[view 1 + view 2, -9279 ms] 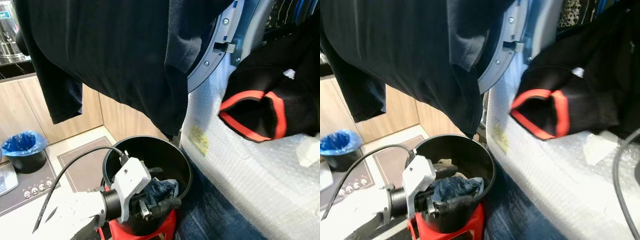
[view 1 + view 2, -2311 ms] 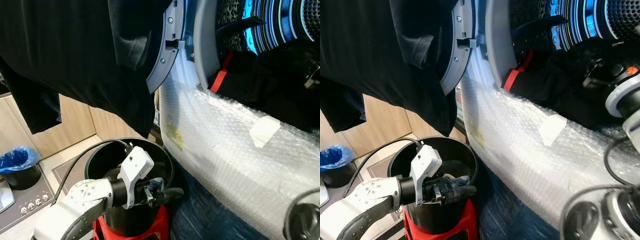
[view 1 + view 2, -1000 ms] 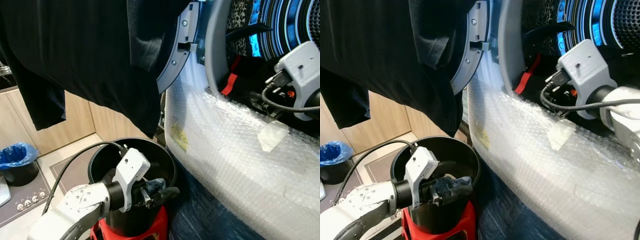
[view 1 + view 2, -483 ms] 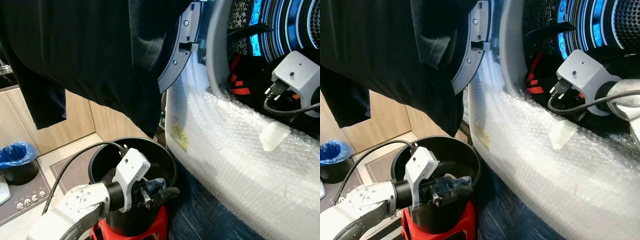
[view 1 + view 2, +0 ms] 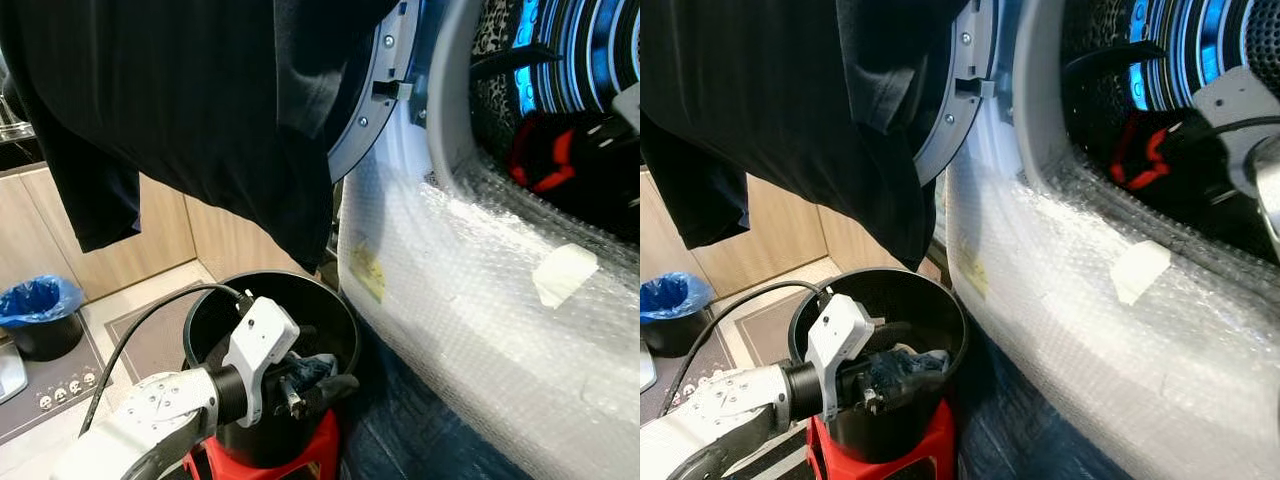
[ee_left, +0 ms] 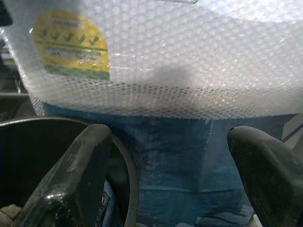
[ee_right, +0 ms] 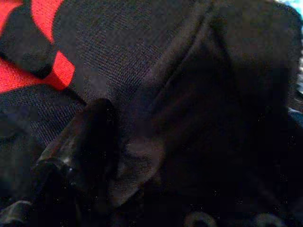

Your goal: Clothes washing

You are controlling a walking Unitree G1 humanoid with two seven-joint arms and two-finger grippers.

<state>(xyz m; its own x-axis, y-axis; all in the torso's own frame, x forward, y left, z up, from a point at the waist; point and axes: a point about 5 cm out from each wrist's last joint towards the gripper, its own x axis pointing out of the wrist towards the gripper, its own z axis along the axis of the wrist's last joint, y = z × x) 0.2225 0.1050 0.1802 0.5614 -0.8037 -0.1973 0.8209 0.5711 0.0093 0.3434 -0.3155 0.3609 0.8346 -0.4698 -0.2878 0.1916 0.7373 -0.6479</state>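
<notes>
The black-and-red garment (image 5: 545,165) already lies inside the washer drum (image 5: 1200,60), with the right gripper (image 7: 123,156) pressed into its cloth — whether its fingers are parted I can't tell. The left gripper (image 5: 318,385) hovers spread wide at the black bucket (image 5: 205,320), where a blue denim piece (image 5: 902,368) waits — so loading looks partly done.

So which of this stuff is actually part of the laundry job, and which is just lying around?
Part of the job:
- washing machine drum
- black and red garment inside the drum
- black bucket with blue clothes
- left gripper, jaws open at the bucket's rim
- right gripper, at the drum

Just lying about:
- black shirt hanging overhead
- bin with a blue bag
- red stool under the bucket
</notes>
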